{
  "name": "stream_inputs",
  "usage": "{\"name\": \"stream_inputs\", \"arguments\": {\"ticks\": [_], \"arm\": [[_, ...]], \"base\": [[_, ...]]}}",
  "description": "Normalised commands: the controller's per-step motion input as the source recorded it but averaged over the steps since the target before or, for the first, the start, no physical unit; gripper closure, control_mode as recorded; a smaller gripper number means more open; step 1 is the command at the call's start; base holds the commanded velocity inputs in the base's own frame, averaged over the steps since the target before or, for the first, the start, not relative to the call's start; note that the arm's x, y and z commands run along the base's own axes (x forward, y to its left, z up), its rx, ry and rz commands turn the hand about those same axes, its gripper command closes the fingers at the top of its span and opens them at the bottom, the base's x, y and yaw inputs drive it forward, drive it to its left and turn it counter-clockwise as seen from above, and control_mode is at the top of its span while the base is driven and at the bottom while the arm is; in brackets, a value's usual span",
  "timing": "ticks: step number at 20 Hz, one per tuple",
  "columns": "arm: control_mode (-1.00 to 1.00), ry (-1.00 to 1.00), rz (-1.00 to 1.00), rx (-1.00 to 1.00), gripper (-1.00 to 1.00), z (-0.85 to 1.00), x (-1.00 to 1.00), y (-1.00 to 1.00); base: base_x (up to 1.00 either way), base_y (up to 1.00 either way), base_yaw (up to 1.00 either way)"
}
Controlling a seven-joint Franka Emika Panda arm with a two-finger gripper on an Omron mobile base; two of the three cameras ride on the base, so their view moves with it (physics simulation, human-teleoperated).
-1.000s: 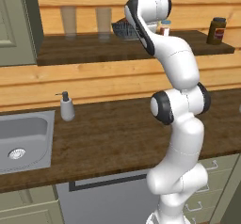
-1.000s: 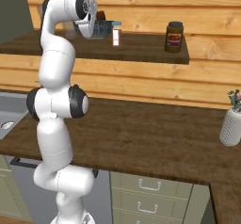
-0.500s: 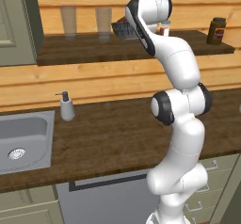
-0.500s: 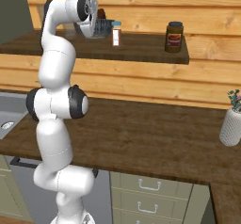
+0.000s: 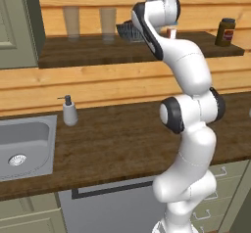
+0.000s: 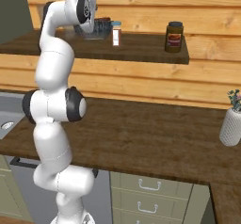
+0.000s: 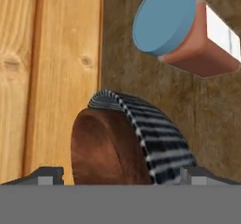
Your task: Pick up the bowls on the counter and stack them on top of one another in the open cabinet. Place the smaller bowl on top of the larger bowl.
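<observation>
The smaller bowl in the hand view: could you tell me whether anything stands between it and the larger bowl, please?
Nothing visible does. The smaller bowl already overlaps the larger bowl between the gripper's fingertips. The blue-lidded jar stands apart, off to one side on the cabinet shelf.

smaller bowl (image 7: pixel 106 148) reddish-brown | larger bowl (image 7: pixel 157 138) grey-blue, ribbed | jar lid (image 7: pixel 162 18) blue

Small bowl (image 7: pixel 106 148): glossy reddish-brown, low in the picture, sitting inside the ribbed bowl.
Ribbed bowl (image 7: pixel 155 138): dark grey-blue with pale ribs, its rim arching over and right of the small bowl.
Tool (image 7: pixel 120 175): two dark tips, one either side of the small bowl; whether they touch it cannot be told.
Jar (image 7: pixel 188 30): reddish-brown, blue lid, white label, upper right, apart from the bowls.
Shelf (image 7: pixel 141 77): dark brown wood.
Planks (image 7: pixel 47 77): light wood, left side.
</observation>
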Motion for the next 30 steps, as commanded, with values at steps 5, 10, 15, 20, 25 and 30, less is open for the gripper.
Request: {"name": "stream_inputs", "arguments": {"ticks": [5,10,15,20,25,30], "arm": [[-1.0,-0.19,0.0,0.0,-1.0,0.05,0.02,0.0],[-1.0,-0.13,0.0,0.0,-1.0,0.4,-0.18,0.01],[-1.0,0.01,0.01,0.0,-1.0,0.11,-0.47,0.0],[-1.0,0.09,0.04,0.0,-1.0,0.2,-0.59,0.0],[-1.0,0.2,0.08,0.0,-1.0,0.06,-0.9,0.0],[-1.0,0.32,0.25,-0.07,-1.0,-0.24,-0.89,0.0]], "base": [[0.0,0.0,0.0],[0.0,0.0,0.0],[0.0,0.0,0.0],[0.0,0.0,0.0],[0.0,0.0,0.0],[0.0,0.0,0.0]]}}
